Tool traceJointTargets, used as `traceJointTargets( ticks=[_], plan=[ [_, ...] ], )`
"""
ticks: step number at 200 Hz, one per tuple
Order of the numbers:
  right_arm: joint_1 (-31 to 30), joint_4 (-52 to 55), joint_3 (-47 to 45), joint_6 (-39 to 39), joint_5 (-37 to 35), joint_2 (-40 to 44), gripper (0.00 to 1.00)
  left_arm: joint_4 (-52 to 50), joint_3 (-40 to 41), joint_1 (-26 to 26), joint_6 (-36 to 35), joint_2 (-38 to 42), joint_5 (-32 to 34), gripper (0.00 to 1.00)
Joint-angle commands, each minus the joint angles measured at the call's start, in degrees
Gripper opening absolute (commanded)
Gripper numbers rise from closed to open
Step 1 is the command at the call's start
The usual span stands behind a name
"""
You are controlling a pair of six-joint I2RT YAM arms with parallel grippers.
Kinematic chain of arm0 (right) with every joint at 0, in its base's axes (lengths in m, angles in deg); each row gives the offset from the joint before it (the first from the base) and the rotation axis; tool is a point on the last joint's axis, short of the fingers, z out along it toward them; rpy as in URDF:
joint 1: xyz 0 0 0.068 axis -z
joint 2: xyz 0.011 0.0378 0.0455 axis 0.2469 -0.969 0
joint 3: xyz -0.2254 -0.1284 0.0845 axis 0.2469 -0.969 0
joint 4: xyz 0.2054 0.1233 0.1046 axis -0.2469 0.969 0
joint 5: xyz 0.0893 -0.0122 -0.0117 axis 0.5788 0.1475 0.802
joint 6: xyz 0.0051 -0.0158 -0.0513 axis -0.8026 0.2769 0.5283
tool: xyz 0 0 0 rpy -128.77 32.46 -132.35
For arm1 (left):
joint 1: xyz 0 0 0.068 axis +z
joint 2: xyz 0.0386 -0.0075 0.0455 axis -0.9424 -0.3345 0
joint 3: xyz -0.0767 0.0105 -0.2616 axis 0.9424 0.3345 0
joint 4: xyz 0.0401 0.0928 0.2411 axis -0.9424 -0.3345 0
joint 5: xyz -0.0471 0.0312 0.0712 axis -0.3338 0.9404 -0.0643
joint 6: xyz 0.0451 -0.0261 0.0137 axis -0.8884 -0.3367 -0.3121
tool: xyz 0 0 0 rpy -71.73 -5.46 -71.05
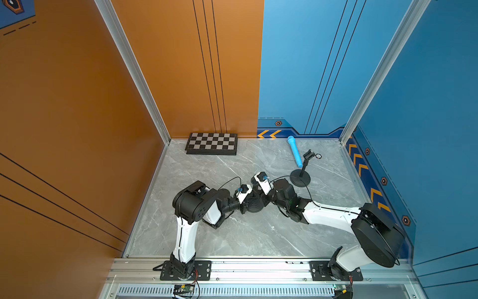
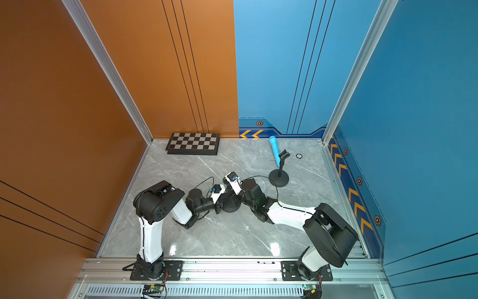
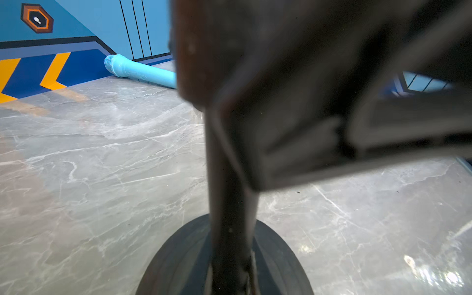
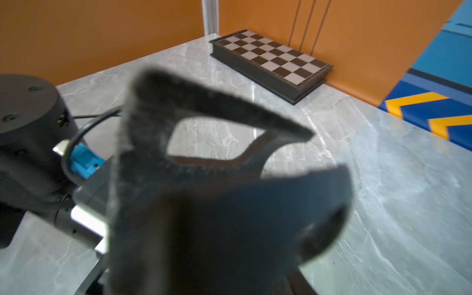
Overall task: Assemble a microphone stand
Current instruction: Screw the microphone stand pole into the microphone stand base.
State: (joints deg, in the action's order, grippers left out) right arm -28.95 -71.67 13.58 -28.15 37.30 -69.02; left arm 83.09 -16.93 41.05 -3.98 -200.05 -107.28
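Grey marble table (image 1: 232, 233) sits between orange and blue walls. At 1 o'clock the blue microphone (image 1: 294, 151) lies flat, its long axis running roughly 12 to 6, head toward the back wall. Near its tail a stand (image 1: 300, 178) is upright, clip on top. Mid-table, a round base (image 1: 254, 207) is half hidden under both grippers. My left gripper (image 1: 245, 205) is clenched on the pole above that base. Whether my right gripper (image 1: 261, 198) is released or grasping is lost in blur. A chessboard (image 1: 212, 143) rests at 11.
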Motion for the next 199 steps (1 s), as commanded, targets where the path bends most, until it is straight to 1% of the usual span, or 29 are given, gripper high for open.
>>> traceJointTargets(
  ticks=[1, 10, 14, 20, 40, 48, 54, 68, 74, 94, 105, 106, 112, 118, 130, 140, 145, 156, 165, 177, 199],
  plan=[
    [2.6, 10.34, 3.99, 7.57, 18.82, 0.48, 0.45, -2.71, 0.12, 0.54, -0.51, -2.1, -2.97, 0.1],
    [2.64, 10.71, 4.98, 8.3, 19.64, 0.04, 0.45, -2.69, -0.03, 0.49, -0.44, -2.25, -3.38, 0.1],
    [4.42, 10.65, 5.34, 8.42, 19.92, -0.15, 0.45, -2.67, 0.0, 0.54, -0.52, -2.27, -3.5, 0.1],
    [5.05, 10.24, 5.9, 8.31, 20.12, -0.48, 0.45, -2.7, -0.09, 0.58, -0.54, -2.28, -3.8, 0.1],
    [5.75, 9.32, 7.46, 7.61, 19.48, -1.64, 0.44, -2.71, -0.22, 0.58, -0.54, -2.6, -3.86, 0.1],
    [5.89, 9.16, 8.05, 7.27, 18.9, -2.25, 0.42, -2.67, -0.16, 0.58, -0.6, -2.75, -3.87, 0.11],
    [5.84, 8.95, 8.35, 7.15, 18.3, -2.61, 0.39, -2.64, -0.17, 0.55, -0.57, -2.72, -3.79, 0.11],
    [5.63, 7.42, 8.5, 5.88, 15.08, -3.41, 0.29, -2.71, -0.18, 0.59, -0.65, -2.72, -3.7, 0.11],
    [5.46, 6.7, 8.29, 5.35, 13.56, -3.55, 0.27, -2.71, -0.09, 0.59, -0.7, -2.72, -3.67, 0.12],
    [4.49, 5.11, 7.41, 3.67, 8.12, -3.79, 0.11, -2.71, -0.07, 0.58, -0.54, -2.9, -3.02, 0.16],
    [3.44, 3.78, 6.14, 1.42, 1.87, -3.53, 0.01, -2.71, -0.07, 0.58, -0.22, -2.9, -2.29, 0.19],
    [2.6, 3.64, 6.0, 1.21, 1.15, -3.53, 0.0, -2.71, -0.07, 0.58, -0.2, -2.9, -2.24, 0.2],
    [0.48, 3.06, 5.24, -0.12, -3.88, -3.37, 0.0, -2.71, -0.1, 0.58, -0.14, -2.9, -1.96, 0.21],
    [-1.56, 2.74, 4.54, -1.12, -10.47, -3.27, 0.0, -2.71, -0.09, 0.58, -0.03, -2.9, -1.65, 0.22],
    [-6.54, 3.4, 4.03, -3.92, -27.56, -3.69, 0.0, -2.71, -0.16, 0.58, 0.45, -2.98, -0.89, 0.24],
    [-10.27, 5.56, 4.66, -9.51, -40.53, -4.59, 0.0, -2.71, -0.27, 0.59, 0.55, -3.1, -0.59, 0.26],
    [-11.57, 6.03, 4.61, -12.68, -45.28, -5.11, 0.0, -2.71, -0.3, 0.56, 0.76, -3.16, -0.37, 0.26],
    [-14.71, 5.78, 4.04, -18.72, -53.28, -6.51, 0.0, -2.66, -0.34, 0.54, 1.04, -3.34, -0.22, 0.26],
    [-16.89, 4.69, 4.02, -20.58, -57.61, -8.19, 0.0, -2.69, -0.44, 0.49, 1.09, -3.43, -0.16, 0.26],
    [-18.8, 5.41, 5.42, -20.67, -60.84, -11.06, 0.0, -2.71, -0.53, 0.5, 1.29, -3.49, 0.0, 0.26],
    [-19.12, 6.15, 6.92, -19.63, -59.01, -12.54, 0.0, -2.67, -0.63, 0.42, 1.61, -3.77, 0.0, 0.26]
  ],
)
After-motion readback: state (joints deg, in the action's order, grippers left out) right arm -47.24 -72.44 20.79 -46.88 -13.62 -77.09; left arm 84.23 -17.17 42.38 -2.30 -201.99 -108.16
